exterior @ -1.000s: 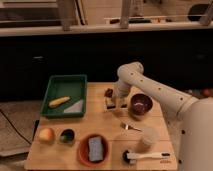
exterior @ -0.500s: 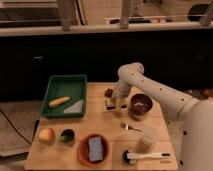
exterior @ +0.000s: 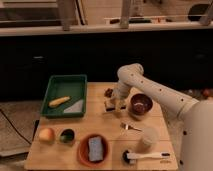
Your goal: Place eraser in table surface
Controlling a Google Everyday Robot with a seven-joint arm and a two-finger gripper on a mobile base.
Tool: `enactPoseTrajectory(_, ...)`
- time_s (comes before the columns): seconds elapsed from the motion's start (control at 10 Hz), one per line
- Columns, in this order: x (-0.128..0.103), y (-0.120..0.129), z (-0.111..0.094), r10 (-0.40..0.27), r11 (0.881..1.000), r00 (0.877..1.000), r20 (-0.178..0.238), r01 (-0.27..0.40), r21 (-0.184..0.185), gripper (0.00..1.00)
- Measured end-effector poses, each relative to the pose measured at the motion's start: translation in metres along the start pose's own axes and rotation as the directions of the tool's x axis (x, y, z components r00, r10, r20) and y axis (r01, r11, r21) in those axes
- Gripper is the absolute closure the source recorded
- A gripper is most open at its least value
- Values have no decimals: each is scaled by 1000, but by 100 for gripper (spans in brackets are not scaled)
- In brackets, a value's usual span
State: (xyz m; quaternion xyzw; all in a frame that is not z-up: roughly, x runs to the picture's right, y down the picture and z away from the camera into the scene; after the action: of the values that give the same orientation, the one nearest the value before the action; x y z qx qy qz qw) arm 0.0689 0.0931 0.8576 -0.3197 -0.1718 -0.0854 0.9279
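Note:
The eraser (exterior: 110, 104), a small flat block with a tan top and dark base, is at the middle of the light wooden table surface (exterior: 107, 120), just right of the green tray. My gripper (exterior: 118, 103) hangs from the white arm directly at the eraser's right end, low over the tabletop. The gripper hides part of the eraser, and I cannot tell whether the eraser rests on the wood or is held just above it.
A green tray (exterior: 52, 85) with a yellow item (exterior: 59, 101) stands at the left. A brown bowl (exterior: 140, 105) is right of the gripper. In front are a red plate (exterior: 82, 152) with a blue-grey sponge (exterior: 96, 148), a white cup (exterior: 148, 137), a brush (exterior: 145, 156) and a peach (exterior: 46, 134).

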Motion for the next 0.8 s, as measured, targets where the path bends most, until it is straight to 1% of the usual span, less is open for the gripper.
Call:
enactPoseTrajectory(0.1,-2,2,1,-11,1000,1000,-1,11,-5,100)
enactPoseTrajectory(0.3,-16,4,3,-69,997,998,-4,69,-25,100)
enactPoseTrajectory(0.5,-37,6,6,-145,988,989,-6,145,-45,100)
enactPoseTrajectory(0.7,-46,11,5,-199,978,980,-9,198,-61,100)
enactPoseTrajectory(0.8,-57,14,3,-244,968,970,-11,242,-71,100)
